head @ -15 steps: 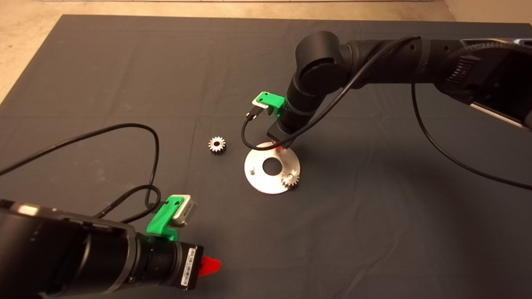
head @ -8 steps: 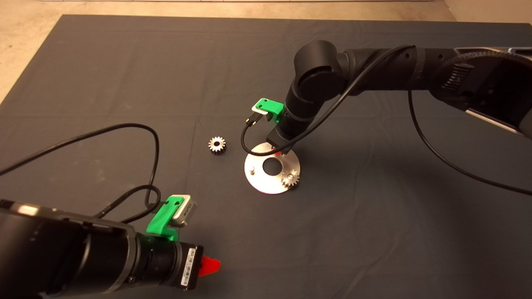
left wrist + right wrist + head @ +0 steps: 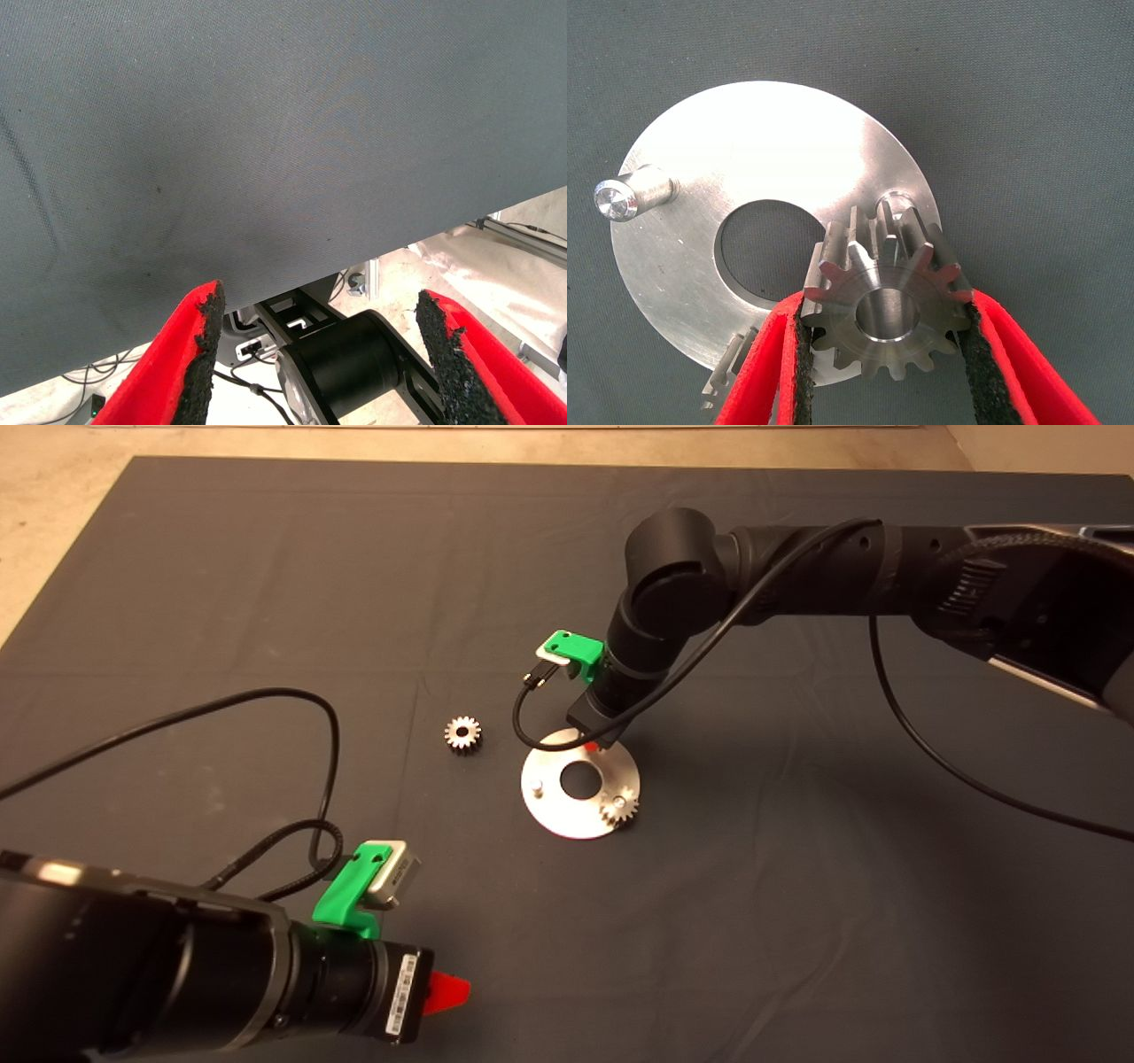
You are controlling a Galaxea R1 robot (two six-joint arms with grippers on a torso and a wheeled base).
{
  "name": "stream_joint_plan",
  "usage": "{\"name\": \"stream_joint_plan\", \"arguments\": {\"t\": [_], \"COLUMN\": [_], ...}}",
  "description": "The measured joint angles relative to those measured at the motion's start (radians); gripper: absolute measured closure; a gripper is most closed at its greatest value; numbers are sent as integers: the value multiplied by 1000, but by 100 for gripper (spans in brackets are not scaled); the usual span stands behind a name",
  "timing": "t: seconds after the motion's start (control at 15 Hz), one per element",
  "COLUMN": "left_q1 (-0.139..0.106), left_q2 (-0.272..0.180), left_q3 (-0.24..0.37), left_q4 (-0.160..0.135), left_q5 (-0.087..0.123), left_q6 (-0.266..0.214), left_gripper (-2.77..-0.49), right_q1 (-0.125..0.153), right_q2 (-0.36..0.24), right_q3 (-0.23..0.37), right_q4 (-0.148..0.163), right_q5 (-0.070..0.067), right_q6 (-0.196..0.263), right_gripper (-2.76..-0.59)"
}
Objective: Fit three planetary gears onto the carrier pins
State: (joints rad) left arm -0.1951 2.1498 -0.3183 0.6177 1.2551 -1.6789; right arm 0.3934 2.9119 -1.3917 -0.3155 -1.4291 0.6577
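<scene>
Gear (image 3: 886, 310) pinched between my right fingers (image 3: 780, 354), above the disc (image 3: 744, 168).

Just past it a pin (image 3: 897, 205) peeks out behind its teeth; another pin (image 3: 629, 195) stands bare across the centre hole. A second gear (image 3: 618, 807) already sits on the disc, a third (image 3: 462, 734) lies on the mat (image 3: 266, 558) beside it. My left gripper (image 3: 319, 354) waits spread open, well apart.
</scene>
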Motion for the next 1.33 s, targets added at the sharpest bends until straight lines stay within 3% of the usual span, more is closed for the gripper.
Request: {"name": "stream_joint_plan", "arguments": {"t": [0.2, 0.4, 1.33], "left_q1": [-13, -14, -14], "left_q2": [0, 6, 6], "left_q3": [0, 0, 0], "left_q4": [0, 0, 0], "left_q5": [0, -2, -2], "left_q6": [0, 0, -1], "left_gripper": [-149, -149, -149], "right_q1": [0, 0, -9], "right_q2": [0, 0, 5], "right_q3": [0, -1, -33], "right_q4": [-1, -2, -25], "right_q5": [2, 23, 24], "right_q6": [0, -1, -16], "right_gripper": [-94, -95, -94]}}
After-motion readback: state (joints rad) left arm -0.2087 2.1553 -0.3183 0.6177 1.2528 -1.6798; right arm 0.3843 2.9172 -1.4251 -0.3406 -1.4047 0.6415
